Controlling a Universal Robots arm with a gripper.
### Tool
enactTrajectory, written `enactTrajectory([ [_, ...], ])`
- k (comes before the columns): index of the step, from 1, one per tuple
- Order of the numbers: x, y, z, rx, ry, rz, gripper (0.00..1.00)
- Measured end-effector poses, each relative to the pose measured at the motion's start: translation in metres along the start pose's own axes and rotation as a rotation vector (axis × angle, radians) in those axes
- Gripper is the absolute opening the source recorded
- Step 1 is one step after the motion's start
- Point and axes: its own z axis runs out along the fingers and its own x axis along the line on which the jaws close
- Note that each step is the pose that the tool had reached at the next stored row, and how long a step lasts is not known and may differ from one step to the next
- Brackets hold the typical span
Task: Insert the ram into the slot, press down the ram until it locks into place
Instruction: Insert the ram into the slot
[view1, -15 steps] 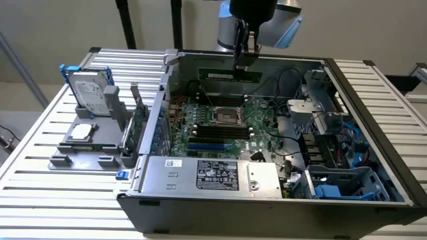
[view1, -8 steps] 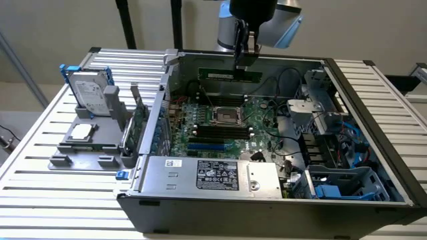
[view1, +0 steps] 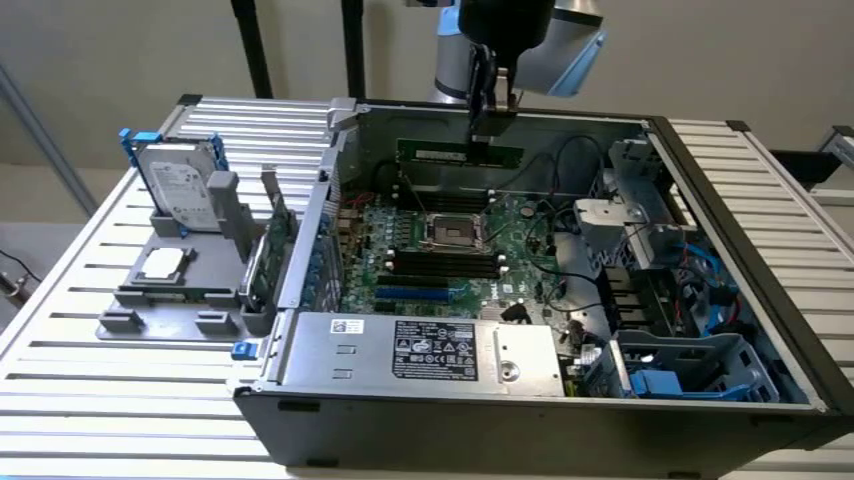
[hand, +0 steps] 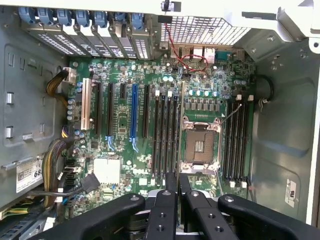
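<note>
The ram (view1: 447, 153), a thin green stick with a pale label, hangs level above the far side of the open computer case. My gripper (view1: 482, 138) is shut on its upper edge near the middle. Below it lies the motherboard, with black memory slots (view1: 441, 264) (hand: 165, 135) beside the processor socket (view1: 454, 232) (hand: 200, 145). A second group of slots (hand: 235, 140) lies on the socket's other side. In the wrist view my gripper (hand: 177, 184) hovers high above the board, its fingers (hand: 169, 200) close together. All the slots in sight hold no stick.
A blue slot (hand: 133, 112) and white slot (hand: 86, 107) lie beside the black ones. The power supply (view1: 427, 350) fills the near case end; cables and a drive cage (view1: 687, 360) crowd the exterior view's right. Outside the case, a fixture carries a hard drive (view1: 180, 190) and an upright card (view1: 276, 250).
</note>
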Motion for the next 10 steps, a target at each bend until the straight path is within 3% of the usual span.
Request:
enactTrajectory([
  [10,0.0,-0.0007,0.0182,0.0,0.0,0.0,0.13],
])
